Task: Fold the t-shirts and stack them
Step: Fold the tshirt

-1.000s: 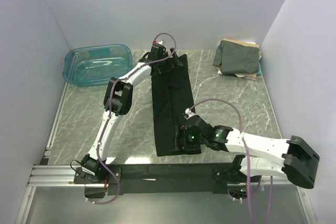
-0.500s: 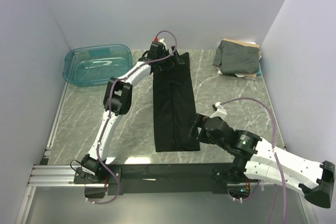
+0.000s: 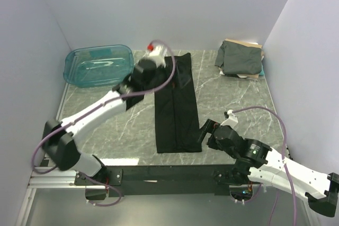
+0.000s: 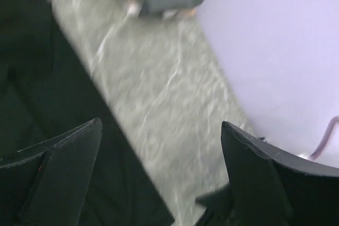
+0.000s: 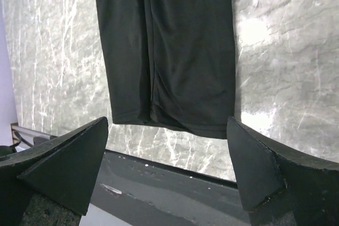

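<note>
Black t-shirt (image 3: 177,104) is seen flat on the table (image 3: 233,93), folded into a long narrow strip. It runs from the far edge toward the near edge, roughly mid-table. A fold line is seen down its length in the right wrist view, and the near hem is laid just short of the table's front edge.

Stack of folded t-shirts (image 3: 241,59) is placed at the far right corner, well apart from the black one. Dark grey-green is on top, with tan and a bit of white showing under it.

Left pincer (image 4: 161,125) is spread wide and nothing is gripped. It is held above the far part of the black strip; dark cloth is seen under its left finger and bare table between the fingers. The left arm is blurred in the top view.

Right pincer (image 5: 167,123) is also spread wide and empty. It is held off the table, by the near right corner of the strip, no contact seen.

Teal bin (image 3: 98,64) is set at the far left.
</note>
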Robot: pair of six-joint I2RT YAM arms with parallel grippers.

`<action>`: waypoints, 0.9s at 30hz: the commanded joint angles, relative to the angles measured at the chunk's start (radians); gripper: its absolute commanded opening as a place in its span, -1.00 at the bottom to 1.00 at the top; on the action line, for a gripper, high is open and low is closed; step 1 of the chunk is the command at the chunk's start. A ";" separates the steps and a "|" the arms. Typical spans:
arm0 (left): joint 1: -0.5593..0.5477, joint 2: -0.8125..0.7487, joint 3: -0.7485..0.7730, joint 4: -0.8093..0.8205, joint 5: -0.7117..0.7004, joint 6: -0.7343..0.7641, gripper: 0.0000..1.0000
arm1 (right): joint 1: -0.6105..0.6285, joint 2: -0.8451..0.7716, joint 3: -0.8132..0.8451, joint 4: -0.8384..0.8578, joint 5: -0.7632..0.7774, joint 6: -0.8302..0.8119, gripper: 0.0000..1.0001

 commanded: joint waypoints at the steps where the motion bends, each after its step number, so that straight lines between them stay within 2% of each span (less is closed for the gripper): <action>1: -0.053 -0.096 -0.290 -0.043 -0.149 -0.116 0.99 | -0.006 -0.034 -0.011 0.011 0.060 -0.023 0.97; 6: -0.208 -0.259 -0.584 -0.110 -0.218 -0.273 0.99 | -0.004 -0.024 -0.020 0.004 0.079 -0.049 0.97; 9: -0.279 -0.334 -0.650 -0.186 -0.262 -0.375 0.99 | -0.007 -0.002 -0.020 -0.024 0.116 -0.013 0.97; 13: -0.313 -0.404 -0.802 -0.129 -0.217 -0.472 0.92 | -0.006 0.036 -0.053 0.039 0.077 0.007 0.97; 19: -0.316 -0.341 -0.843 -0.077 -0.209 -0.489 0.55 | -0.007 0.099 -0.059 0.065 0.048 0.018 0.94; 23: -0.316 -0.260 -0.788 -0.130 -0.229 -0.463 0.12 | -0.009 0.108 -0.059 0.074 0.042 0.013 0.86; 25: -0.319 -0.221 -0.770 -0.141 -0.230 -0.451 0.03 | -0.010 0.107 -0.063 0.073 0.051 0.026 0.86; 27: -0.319 -0.189 -0.759 -0.152 -0.232 -0.442 -0.16 | -0.016 0.107 -0.079 0.079 0.053 0.032 0.82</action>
